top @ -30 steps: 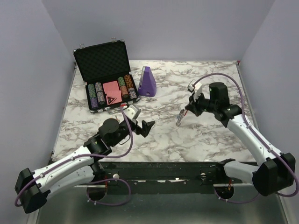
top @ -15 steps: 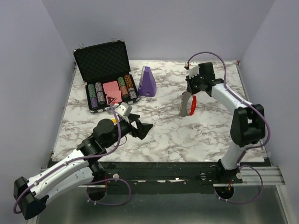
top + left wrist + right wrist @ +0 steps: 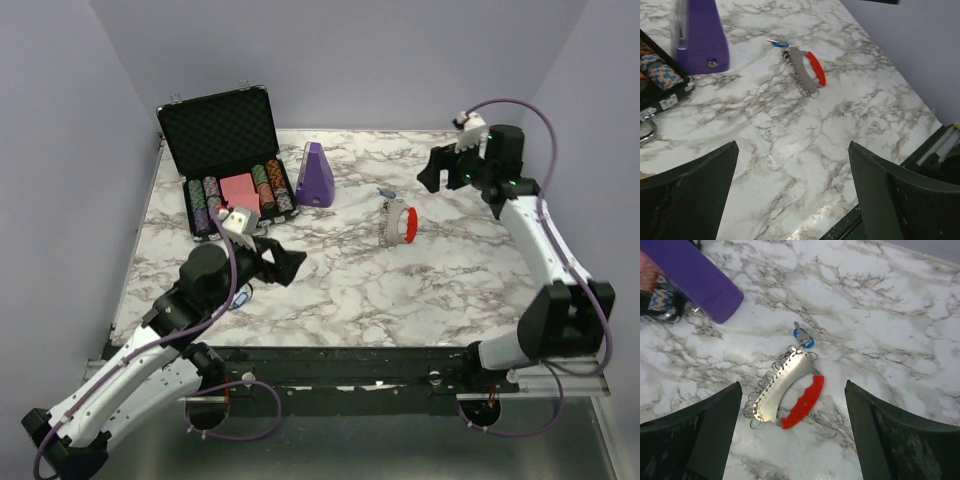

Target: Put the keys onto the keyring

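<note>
The keyring (image 3: 398, 222), a red plastic arc on a silvery toothed plate hung with small rings, lies flat on the marble table (image 3: 440, 280), right of centre. It also shows in the right wrist view as the keyring (image 3: 785, 387) and in the left wrist view as the keyring (image 3: 807, 70). A blue-tagged key (image 3: 802, 337) lies at its far end, touching or nearly so. My right gripper (image 3: 445, 166) hangs open above and right of the keyring, holding nothing. My left gripper (image 3: 280, 258) stands open over bare marble, well to the left. Another blue-tagged key shows in part by my left arm.
An open black case (image 3: 225, 130) with poker chips and cards stands at the back left. A purple wedge-shaped object (image 3: 316, 175) stands beside it, between the case and the keyring. A blue-tagged key lies by my left arm, partly hidden.
My right gripper has opened and let go of the keyring, which now lies on the table. The right arm has drawn back to the far right; the left arm has pulled back leftward.
</note>
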Controlling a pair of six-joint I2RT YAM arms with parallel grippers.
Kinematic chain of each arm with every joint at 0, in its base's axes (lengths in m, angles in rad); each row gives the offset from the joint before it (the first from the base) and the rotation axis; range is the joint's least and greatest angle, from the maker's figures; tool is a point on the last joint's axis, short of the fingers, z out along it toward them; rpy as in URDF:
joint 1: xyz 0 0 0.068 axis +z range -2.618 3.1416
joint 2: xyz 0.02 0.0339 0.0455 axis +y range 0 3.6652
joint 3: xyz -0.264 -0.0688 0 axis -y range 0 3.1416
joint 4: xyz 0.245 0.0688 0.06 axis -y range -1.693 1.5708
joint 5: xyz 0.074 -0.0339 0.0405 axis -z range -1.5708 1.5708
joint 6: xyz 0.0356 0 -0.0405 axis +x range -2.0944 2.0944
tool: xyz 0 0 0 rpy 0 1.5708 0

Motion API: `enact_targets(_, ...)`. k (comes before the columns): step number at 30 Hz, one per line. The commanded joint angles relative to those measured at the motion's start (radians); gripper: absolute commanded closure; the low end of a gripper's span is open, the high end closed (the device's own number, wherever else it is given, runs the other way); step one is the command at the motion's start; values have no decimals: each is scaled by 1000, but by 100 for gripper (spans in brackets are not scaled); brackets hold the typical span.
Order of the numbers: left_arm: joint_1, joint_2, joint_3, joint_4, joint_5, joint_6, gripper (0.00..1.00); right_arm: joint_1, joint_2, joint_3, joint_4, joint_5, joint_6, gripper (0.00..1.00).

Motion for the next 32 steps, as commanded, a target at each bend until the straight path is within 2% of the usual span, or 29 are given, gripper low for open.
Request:
enact_targets(1,180,177,248,-175,114,50,1,-67,-282,-171,80,-205,136,0)
enact_targets(5,511,237,383,-188,386,-51,1,-124,-459,-231,48,-204,264,0)
enact_targets(7,596,251,437,-223,450,-56,1,-133,-520,-224,17,-154,316,0)
enact_targets(10,607,245,503,-339,395,12,1,-133,-588,-192,-30,-34,394,0)
enact_targets(14,608,176,516,-415,355,50,1,-133,-619,-126,-115,63,434,0)
enact_targets(19,608,76,477,-429,359,60,1,-134,-642,-109,-127,94,453,0)
enact_targets(32,608,-17,428,-467,373,86,1,-134,-679,-142,-118,104,447,0)
